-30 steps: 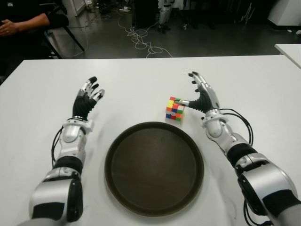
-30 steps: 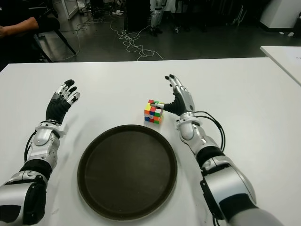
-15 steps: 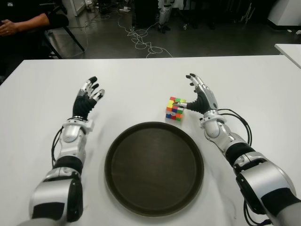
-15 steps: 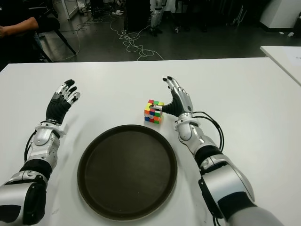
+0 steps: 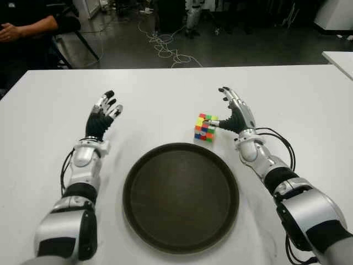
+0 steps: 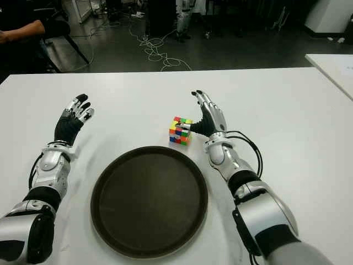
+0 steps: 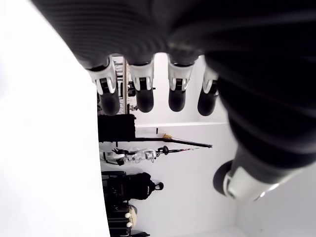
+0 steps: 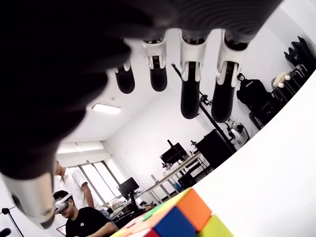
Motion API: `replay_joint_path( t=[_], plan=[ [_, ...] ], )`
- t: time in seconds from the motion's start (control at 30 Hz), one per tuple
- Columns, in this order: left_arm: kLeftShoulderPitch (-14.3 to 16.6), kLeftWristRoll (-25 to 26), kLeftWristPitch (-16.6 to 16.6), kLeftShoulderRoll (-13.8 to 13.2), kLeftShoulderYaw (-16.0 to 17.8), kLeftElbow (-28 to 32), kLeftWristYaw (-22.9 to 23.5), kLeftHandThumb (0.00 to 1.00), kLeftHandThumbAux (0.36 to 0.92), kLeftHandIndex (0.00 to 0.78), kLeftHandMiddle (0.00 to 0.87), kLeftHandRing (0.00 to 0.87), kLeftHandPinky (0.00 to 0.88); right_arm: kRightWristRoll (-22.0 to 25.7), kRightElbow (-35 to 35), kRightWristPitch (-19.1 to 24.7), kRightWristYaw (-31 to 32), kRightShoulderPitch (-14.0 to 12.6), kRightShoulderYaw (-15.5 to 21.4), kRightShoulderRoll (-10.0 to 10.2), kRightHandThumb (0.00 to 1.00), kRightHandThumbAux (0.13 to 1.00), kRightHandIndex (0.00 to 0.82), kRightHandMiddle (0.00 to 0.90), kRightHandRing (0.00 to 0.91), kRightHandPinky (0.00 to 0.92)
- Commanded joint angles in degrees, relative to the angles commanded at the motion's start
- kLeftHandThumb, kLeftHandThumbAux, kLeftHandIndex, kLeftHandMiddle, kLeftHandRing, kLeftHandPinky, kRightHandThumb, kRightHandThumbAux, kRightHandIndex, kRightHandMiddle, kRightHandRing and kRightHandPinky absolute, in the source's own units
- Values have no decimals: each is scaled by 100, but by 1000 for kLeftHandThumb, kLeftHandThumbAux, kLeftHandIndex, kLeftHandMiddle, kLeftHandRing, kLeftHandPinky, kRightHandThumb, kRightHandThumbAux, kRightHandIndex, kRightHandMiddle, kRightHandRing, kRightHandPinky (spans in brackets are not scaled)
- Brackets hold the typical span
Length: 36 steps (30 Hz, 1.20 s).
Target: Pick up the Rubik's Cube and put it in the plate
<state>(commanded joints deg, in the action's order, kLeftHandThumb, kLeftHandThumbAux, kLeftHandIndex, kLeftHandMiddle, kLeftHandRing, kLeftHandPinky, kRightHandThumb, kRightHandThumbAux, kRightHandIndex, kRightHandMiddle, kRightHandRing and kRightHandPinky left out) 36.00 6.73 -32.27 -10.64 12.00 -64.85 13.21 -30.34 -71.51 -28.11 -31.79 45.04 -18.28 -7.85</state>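
- Left eye view shows the Rubik's Cube sitting on the white table, just beyond the far rim of the round dark plate and apart from it; the plate holds nothing.
- The right hand is immediately to the right of the cube, palm turned toward it, with its thumb reaching across the cube past its middle; whether the thumb actually touches cannot be told for certain.
- Its fingers stand extended upward and forward above the table, spread apart rather than wrapped around the cube, so nothing is grasped.
- Right wrist view confirms this: four fingertips hang straight and separated, and a corner of the cube, with orange, blue and yellow-green tiles showing, sits below them without being enclosed.
- The left hand shows well to the left of the plate, over bare table, with its fingers open and slightly fanned, holding nothing.
- Left wrist view shows its four fingertips lined up straight and apart, with only white tabletop near them.
- Beyond the table's far edge, a seated person's arm appears at the upper left, and loose cables lie on the dark floor.
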Motion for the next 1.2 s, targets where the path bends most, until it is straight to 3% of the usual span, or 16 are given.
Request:
replay_joint_path(
  t=[0.53,1.2],
  plan=[
    [-10,25,10,4,11,13,36,0,682,0,14,0,0,-108,80,-35,5,5,-140,-40,0,643,44,85,168,269],
    [9,-83,17,-18,-31,4,-53,0,665,0,22,0,0,-123,118,-30,121,-48,-257,39,0,672,45,91,171,260]
  ],
)
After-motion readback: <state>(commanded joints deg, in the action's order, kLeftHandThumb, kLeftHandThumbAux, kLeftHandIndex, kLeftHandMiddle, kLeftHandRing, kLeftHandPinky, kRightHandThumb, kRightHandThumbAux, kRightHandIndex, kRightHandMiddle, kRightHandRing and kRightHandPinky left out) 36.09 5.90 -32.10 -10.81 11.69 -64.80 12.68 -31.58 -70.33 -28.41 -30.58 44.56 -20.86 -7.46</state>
